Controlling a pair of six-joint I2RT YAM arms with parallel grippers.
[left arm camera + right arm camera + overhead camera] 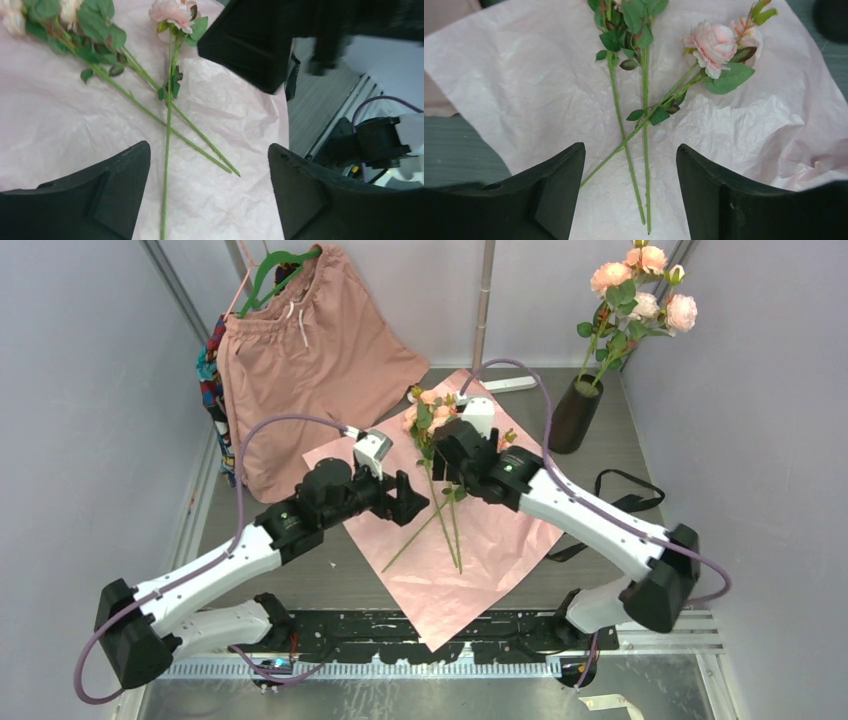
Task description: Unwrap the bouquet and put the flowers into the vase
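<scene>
Already out of their wrapper, the flowers (pixel 432 425) lie at the centre of the frame on the flattened pink wrapping paper (pixel 480 560). Their blooms point to the top of the picture and their thin green stems (pixel 644 150) cross lower down. The left gripper (pixel 415 498) hovers just left of the stems and the right gripper (pixel 445 452) just right of the blooms. Both have their jaws apart and hold nothing.

The vase (pixel 574 416) stands on the counter (pixel 300 570) at upper right, well apart from the paper, with paler blooms (pixel 645 285) already in it. A black strap (pixel 625 490) trails off the paper's right edge, and salmon shorts (pixel 310 360) hang at upper left.

The flowers look very light. Their stems seem wiry and springy enough to roll or slip between smooth fingers, and the petals and leaves are soft and easily crushed. The bare stretch of stem below the lowest leaves looks like the safest place to take hold, one stem at a time where they lie uncrossed. The crinkled paper underneath is thin and could lift along with a pinch.

No brand, label or legible writing shows in any view.
</scene>
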